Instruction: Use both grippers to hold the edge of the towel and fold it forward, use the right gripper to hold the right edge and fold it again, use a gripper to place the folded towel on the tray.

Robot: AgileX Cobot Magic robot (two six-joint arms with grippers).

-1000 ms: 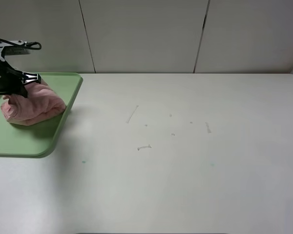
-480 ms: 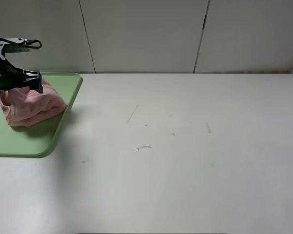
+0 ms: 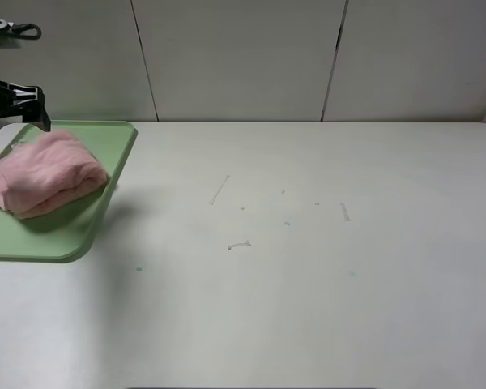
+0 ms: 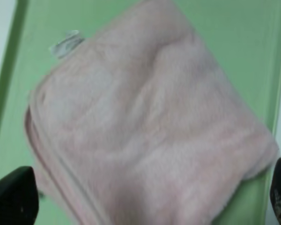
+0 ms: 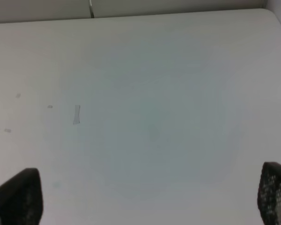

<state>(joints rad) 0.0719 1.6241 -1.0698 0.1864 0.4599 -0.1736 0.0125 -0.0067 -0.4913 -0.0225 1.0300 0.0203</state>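
Pink and fluffy, the towel (image 3: 45, 173) lay folded into a thick bundle on the tray (image 3: 89, 217), toward the tray's far half, its layered edge (image 4: 51, 159) showing as stacked hems in the left wrist view. A small pale tag (image 4: 65, 43) stuck out from one side of the bundle. The pale green tray sat at the far left of the table (image 3: 308, 267), with bare green floor showing around the towel on the side toward the table's middle.

The left gripper (image 3: 34, 105) hung above the far rim of the tray, clear of the towel; its two black fingertips (image 4: 14, 197) stood spread wide, one at either side of the bundle, with nothing between them. The right gripper (image 5: 145, 206) was seen only in its own wrist view, fingers likewise held wide apart over bare tabletop, well away from the tray.

The table was a matte off-white surface, lightly marked: a thin scratch (image 3: 219, 190) and a few small specks and scuffs (image 3: 239, 245) lay right of the tray near the table's centre. Beyond the table's far edge rose a wall (image 3: 243, 57) of pale grey panels divided by dark vertical seams.
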